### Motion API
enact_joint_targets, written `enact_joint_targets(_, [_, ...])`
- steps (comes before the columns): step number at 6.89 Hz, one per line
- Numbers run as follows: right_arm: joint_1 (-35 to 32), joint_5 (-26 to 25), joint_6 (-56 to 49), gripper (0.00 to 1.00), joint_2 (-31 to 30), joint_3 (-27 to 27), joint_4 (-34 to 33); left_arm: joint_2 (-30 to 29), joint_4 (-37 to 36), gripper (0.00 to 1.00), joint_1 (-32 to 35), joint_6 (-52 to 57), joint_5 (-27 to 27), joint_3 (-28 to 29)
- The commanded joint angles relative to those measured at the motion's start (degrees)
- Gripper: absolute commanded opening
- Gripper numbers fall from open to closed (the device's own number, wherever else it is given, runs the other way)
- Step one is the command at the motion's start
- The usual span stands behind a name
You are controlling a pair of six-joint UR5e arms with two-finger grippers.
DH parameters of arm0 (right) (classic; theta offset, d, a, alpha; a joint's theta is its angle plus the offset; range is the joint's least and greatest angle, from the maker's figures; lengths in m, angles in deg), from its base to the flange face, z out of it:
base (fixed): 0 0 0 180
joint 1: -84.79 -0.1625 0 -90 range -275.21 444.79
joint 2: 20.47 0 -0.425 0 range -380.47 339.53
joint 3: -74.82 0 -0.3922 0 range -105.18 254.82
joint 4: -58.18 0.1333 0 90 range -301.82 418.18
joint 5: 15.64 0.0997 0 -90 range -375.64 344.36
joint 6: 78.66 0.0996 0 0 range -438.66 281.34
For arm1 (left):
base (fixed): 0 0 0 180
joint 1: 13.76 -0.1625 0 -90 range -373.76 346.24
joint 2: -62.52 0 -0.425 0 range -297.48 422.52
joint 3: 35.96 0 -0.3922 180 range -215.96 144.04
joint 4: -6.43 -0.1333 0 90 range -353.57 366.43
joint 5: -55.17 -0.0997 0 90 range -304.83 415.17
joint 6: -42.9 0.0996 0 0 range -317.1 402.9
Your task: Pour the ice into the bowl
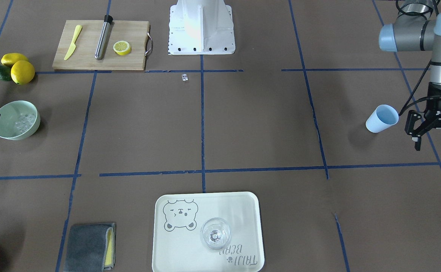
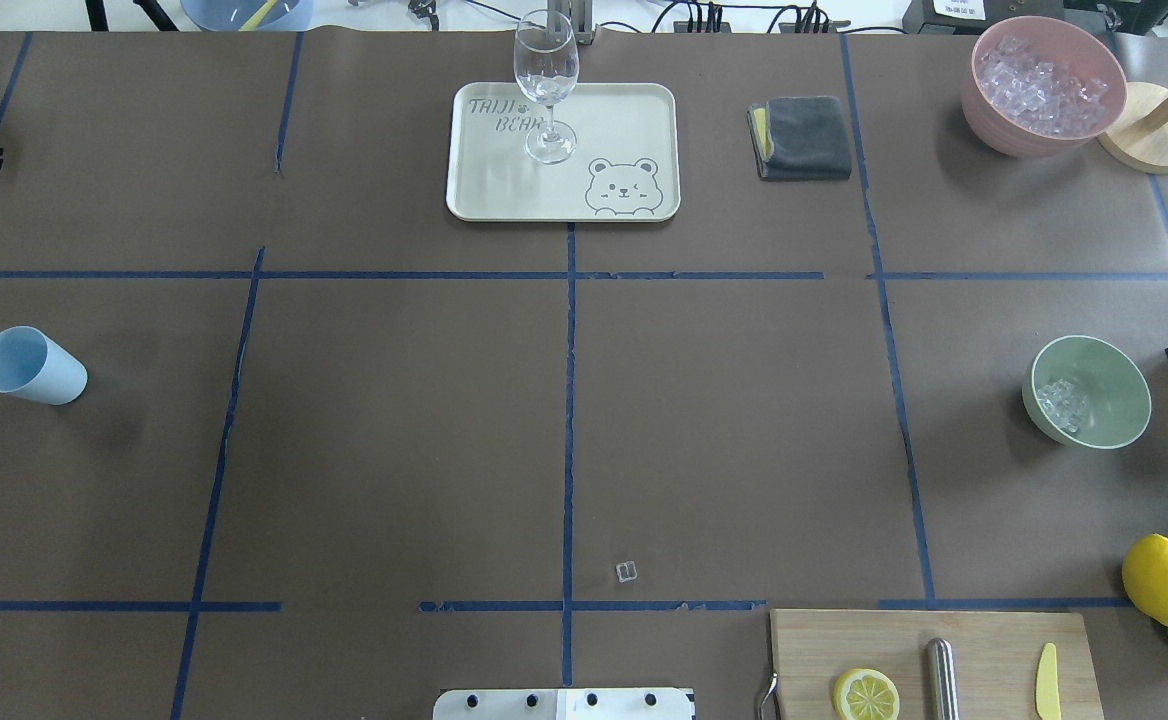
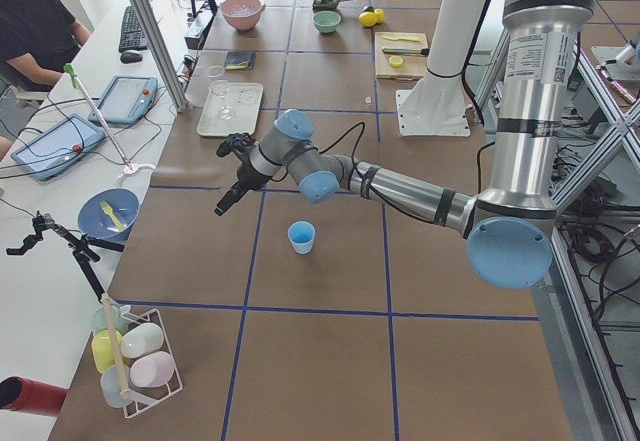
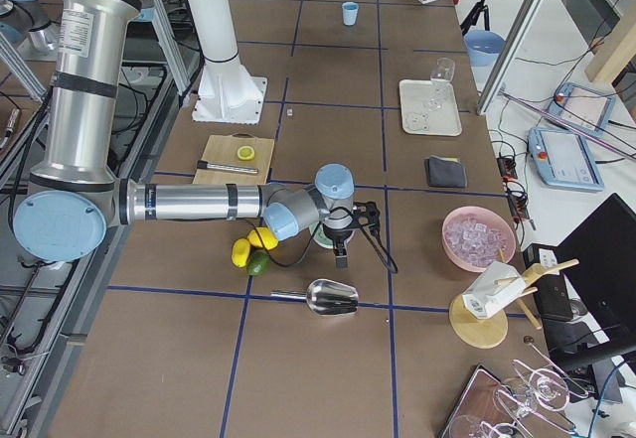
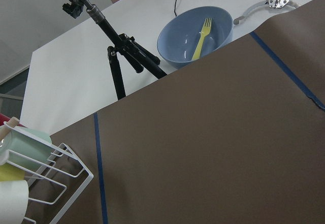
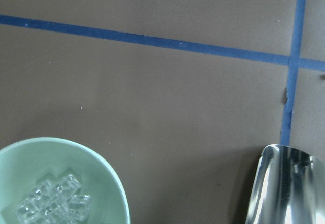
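Clear, glassy ice (image 2: 1062,402) lies as a clump of small cubes in the bottom of the bowl (image 2: 1119,362). The bowl is round, smooth, matte mint-green, and stands mouth up, with no long axis, on the brown paper-covered bench (image 2: 394,430) at the robot's right. One stray cube (image 2: 627,572) sits well apart, near the middle tape line. A shiny metal scoop (image 6: 284,183) lies near the bowl. The right gripper (image 4: 341,251) hangs just beside the bowl's rim; its jaws stand wide open. The left gripper (image 1: 438,140), jaws wide and empty, hangs beside the upright pale-blue cup (image 1: 382,118).
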Motion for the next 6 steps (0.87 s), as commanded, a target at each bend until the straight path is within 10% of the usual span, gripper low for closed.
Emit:
enact_joint_targets(1, [-7.56,1.02,-16.86,1.0,4.3,0.33,-12.98,-3.19,-12.67,1.0,7.67,10.03,11.76,-0.07])
enact_joint_targets(6, [-19.2,11.23,-28.44,1.0,4.23,-0.45,-24.03,0.81,-32.51,1.0,22.46,24.58,35.17,2.9])
